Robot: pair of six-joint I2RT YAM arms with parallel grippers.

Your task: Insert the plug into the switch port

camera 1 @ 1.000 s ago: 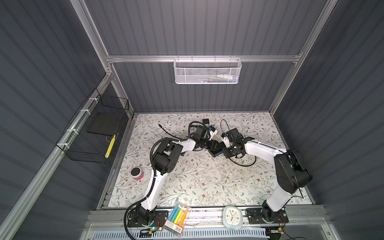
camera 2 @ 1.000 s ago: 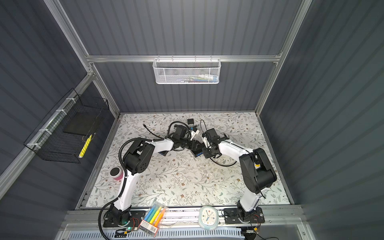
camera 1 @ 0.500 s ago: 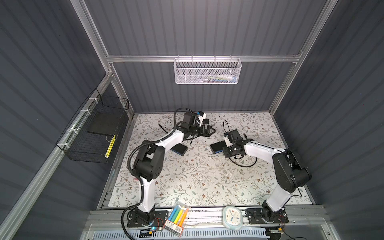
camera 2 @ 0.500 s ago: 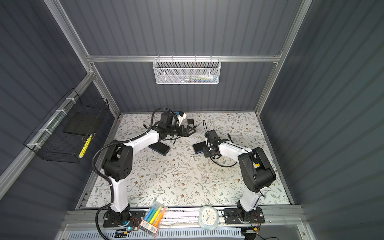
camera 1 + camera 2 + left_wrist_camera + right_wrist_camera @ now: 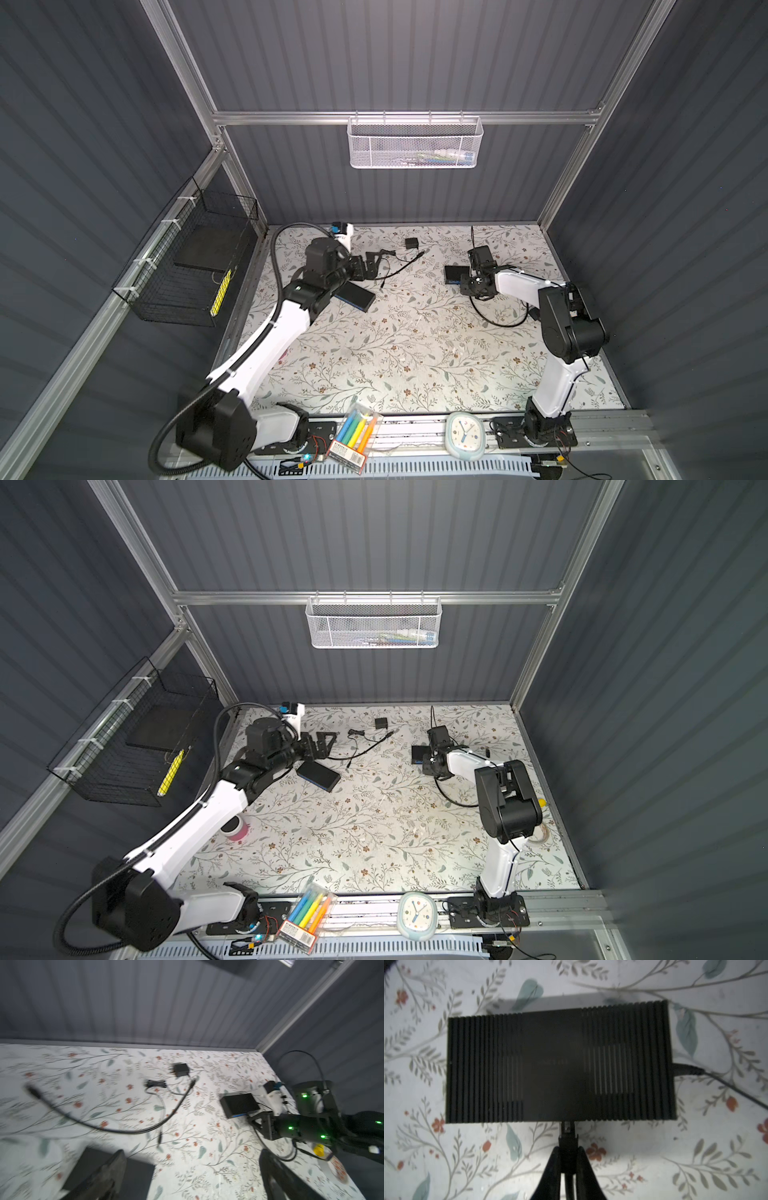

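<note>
A floral-covered desk [image 5: 415, 353] fills the enclosure floor. At its far left, the left tool [image 5: 372, 268] hovers spread wide and empty, just beside a black box [image 5: 355, 296], still moving fast, clear of the work. Far right of centre lies the switch [image 5: 560, 1064], flat and ribbed, with a cable [image 5: 685, 1070] plugged into one end. The right tool [image 5: 567, 1150] reaches in low from the switch's right side, lining the plug [image 5: 566, 1136] up with a port. Its fingers flank the plug closely, but whether they pinch it cannot be told. The plug's tip meets the switch's edge and looks at least partly in.
</note>
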